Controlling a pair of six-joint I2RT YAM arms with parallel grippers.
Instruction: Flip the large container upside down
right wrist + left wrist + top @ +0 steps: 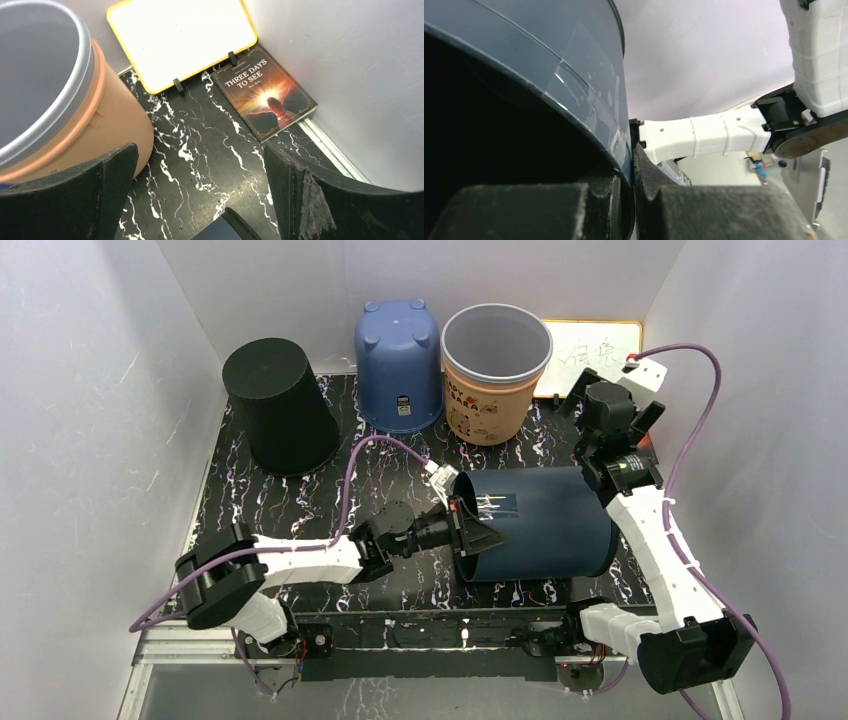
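The large dark navy container (545,525) lies on its side at the middle right of the marble table, its mouth facing left. My left gripper (468,525) is shut on the container's rim, one finger inside the mouth and one outside. The left wrist view shows the rim wall (549,65) pinched between the jaws of the gripper (631,175). My right gripper (608,408) is open and empty, above and behind the container's closed end. In the right wrist view the gripper (200,195) hangs over bare table, with a corner of the container (225,230) just below it.
A tan bucket (495,370) stands upright at the back, also in the right wrist view (60,100). A blue bucket (398,365) and a black bucket (280,405) stand upside down to its left. A whiteboard (180,35) and a book (265,92) sit at the back right corner.
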